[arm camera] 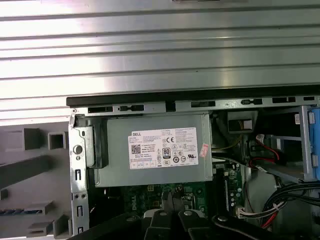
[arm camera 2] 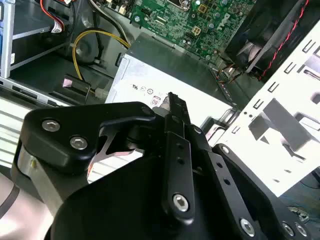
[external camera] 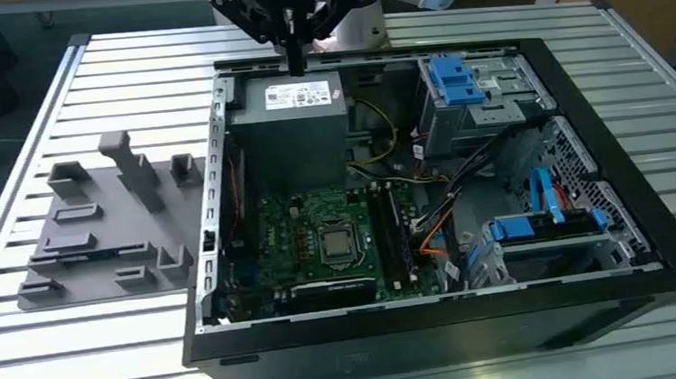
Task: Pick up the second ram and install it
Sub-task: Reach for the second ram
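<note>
One gripper [external camera: 295, 62], jaws pressed together, hangs above the power supply [external camera: 289, 125] at your case's [external camera: 446, 335] far side.

A white label [arm camera: 165, 148] lies on the grey power supply [arm camera: 120, 167] in the first wrist view, carrying rows of small black print, a square code, round certification marks and a small red-and-white sticker [arm camera: 203, 149] at one edge
</note>
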Motion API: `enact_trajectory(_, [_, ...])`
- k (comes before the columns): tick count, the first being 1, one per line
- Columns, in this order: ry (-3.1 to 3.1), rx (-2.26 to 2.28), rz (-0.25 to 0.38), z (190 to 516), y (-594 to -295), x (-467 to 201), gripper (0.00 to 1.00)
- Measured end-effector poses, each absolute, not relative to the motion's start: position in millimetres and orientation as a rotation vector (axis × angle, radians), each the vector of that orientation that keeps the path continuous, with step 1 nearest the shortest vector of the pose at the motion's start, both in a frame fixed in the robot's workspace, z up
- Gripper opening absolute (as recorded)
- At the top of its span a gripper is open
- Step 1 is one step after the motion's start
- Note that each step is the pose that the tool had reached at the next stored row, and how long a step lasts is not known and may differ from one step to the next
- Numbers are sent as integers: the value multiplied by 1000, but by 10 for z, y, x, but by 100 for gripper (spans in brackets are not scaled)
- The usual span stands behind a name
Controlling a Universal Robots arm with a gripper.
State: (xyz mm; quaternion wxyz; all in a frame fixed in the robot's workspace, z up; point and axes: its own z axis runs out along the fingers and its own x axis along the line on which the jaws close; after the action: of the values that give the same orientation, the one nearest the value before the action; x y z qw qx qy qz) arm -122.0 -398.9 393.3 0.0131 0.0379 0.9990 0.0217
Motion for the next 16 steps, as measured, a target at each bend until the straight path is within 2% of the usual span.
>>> enact_trajectory(16, [3113,118,68,3933,-3989,-1259,11])
